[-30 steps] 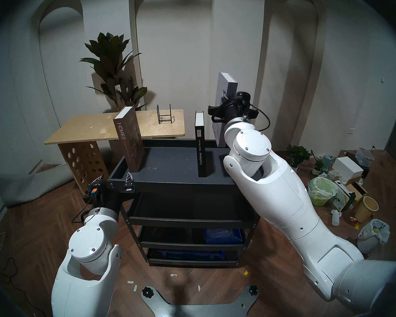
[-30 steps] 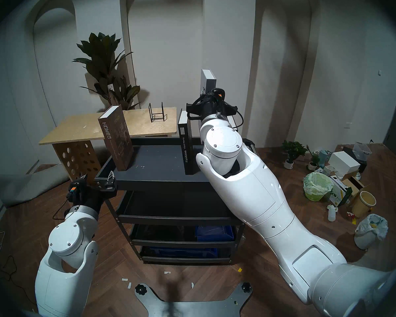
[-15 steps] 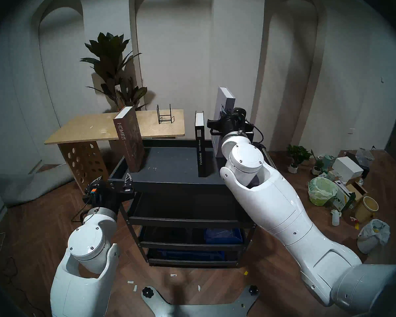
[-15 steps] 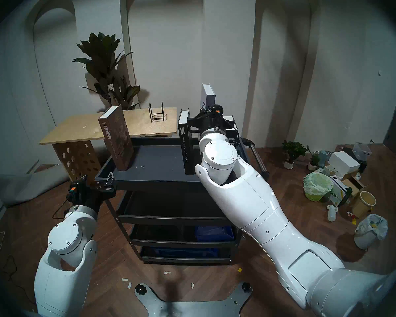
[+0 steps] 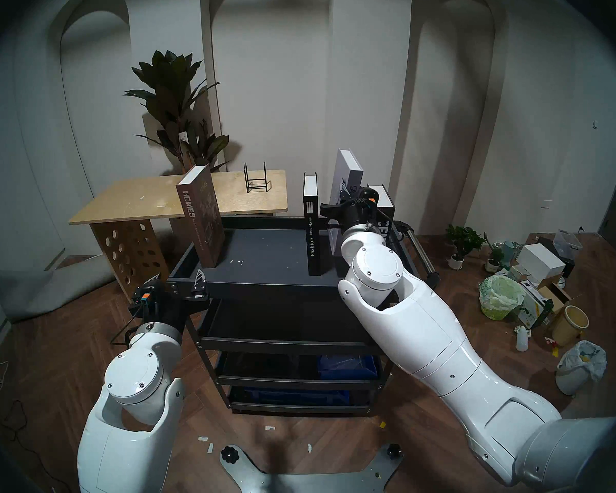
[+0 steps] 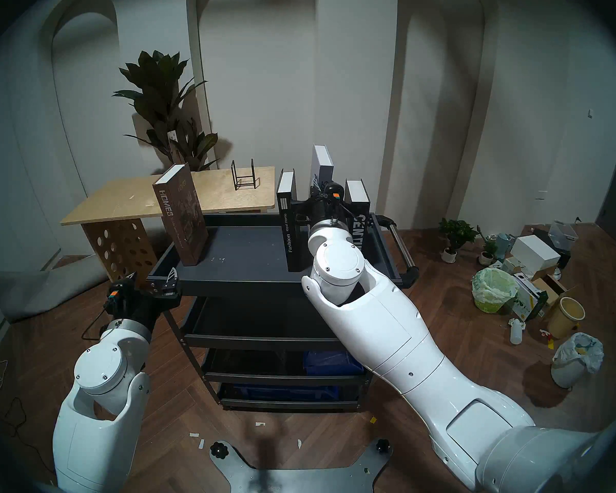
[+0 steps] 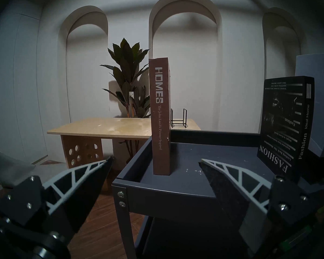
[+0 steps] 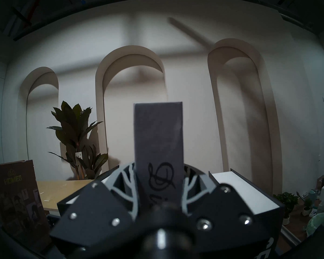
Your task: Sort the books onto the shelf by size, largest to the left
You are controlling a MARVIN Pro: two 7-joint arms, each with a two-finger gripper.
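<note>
The shelf (image 5: 264,257) is the cart's dark grey top tray. The brown "HOMES" book (image 5: 200,214) stands at its left end. The slim black "Fashion Ideal Home" book (image 5: 311,229) stands right of the middle. My right gripper (image 8: 158,178) is shut on the grey book (image 5: 347,182) and holds it upright between the Fashion book and the thick black "CENTURY" book (image 5: 384,211). My arm hides the grey book's bottom edge. My left gripper (image 7: 155,159) is open and empty at the tray's front left corner, below "HOMES" (image 7: 160,118).
A plywood table (image 5: 139,204) with a small black wire rack (image 5: 256,181) stands behind the cart, and a plant (image 5: 178,104) behind that. The cart's side handle (image 5: 420,254) juts out on the right. Blue bins (image 5: 345,367) fill the lower tiers. Bins and boxes (image 5: 534,296) litter the floor at right.
My right arm has lowered the grey book, still gripped, into the gap between the Fashion and CENTURY books. CENTURY has come into view. The left arm has barely moved.
</note>
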